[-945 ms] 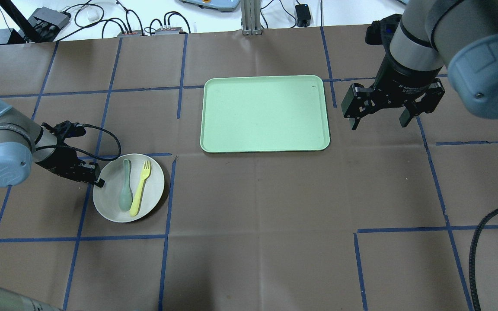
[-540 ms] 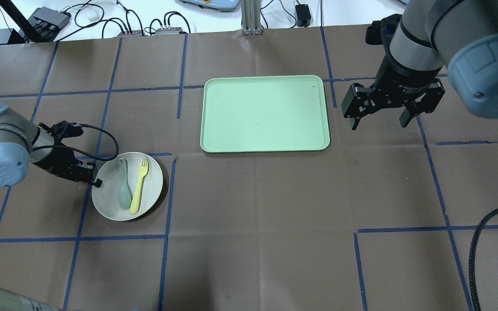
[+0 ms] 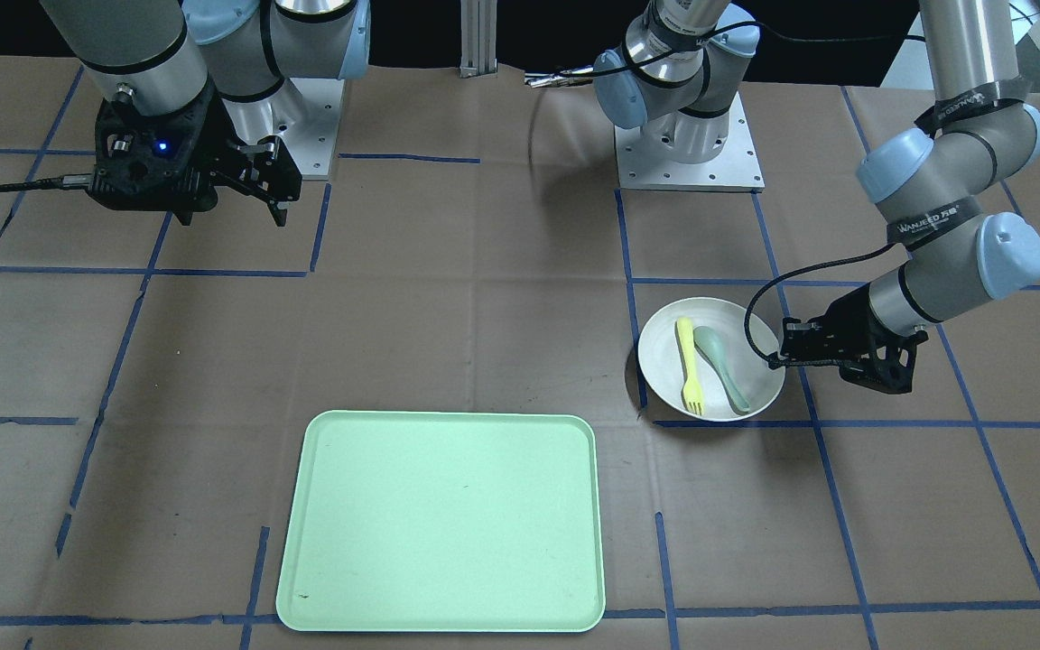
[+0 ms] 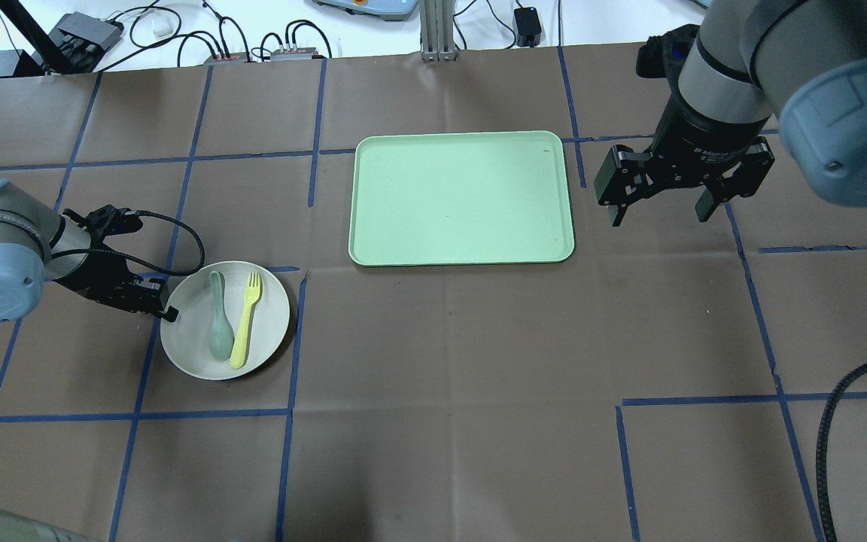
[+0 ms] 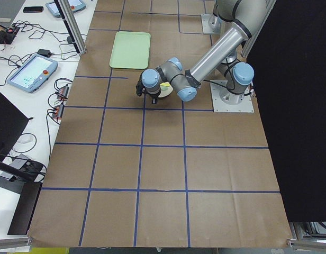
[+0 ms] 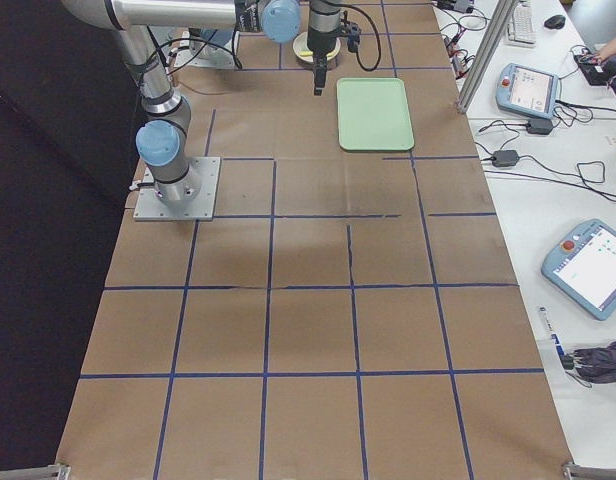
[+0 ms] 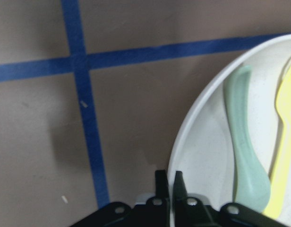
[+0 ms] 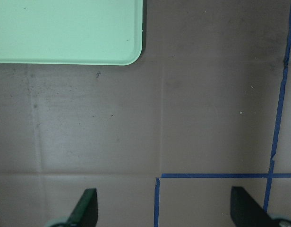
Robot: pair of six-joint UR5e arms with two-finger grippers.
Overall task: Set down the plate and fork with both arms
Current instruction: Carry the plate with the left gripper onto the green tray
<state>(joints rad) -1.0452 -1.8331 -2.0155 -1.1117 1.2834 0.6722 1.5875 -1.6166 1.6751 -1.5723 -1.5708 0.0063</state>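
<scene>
The off-white plate (image 4: 268, 309) lies at the table's left, at the right in the front-facing view (image 3: 664, 348). On it lie the pale-yellow fork (image 4: 244, 320) and a grey-green spoon (image 4: 218, 324), side by side. My left gripper (image 4: 168, 312) is shut on the plate's left rim. In the left wrist view the left gripper (image 7: 170, 182) pinches the plate's rim (image 7: 183, 142) between both jaws. I cannot tell whether the plate is off the table. My right gripper (image 4: 659, 217) is open and empty, hanging above the table just right of the tray.
The mint-green tray (image 4: 462, 197) lies at the table's middle, towards the far side, with nothing on it. Its corner shows in the right wrist view (image 8: 65, 28). Blue tape lines cross the brown table cover. Cables and boxes lie beyond the far edge.
The left gripper and the plate in it have shifted slightly towards the table's far side. The fork and spoon moved with the plate. The right arm has not moved.
</scene>
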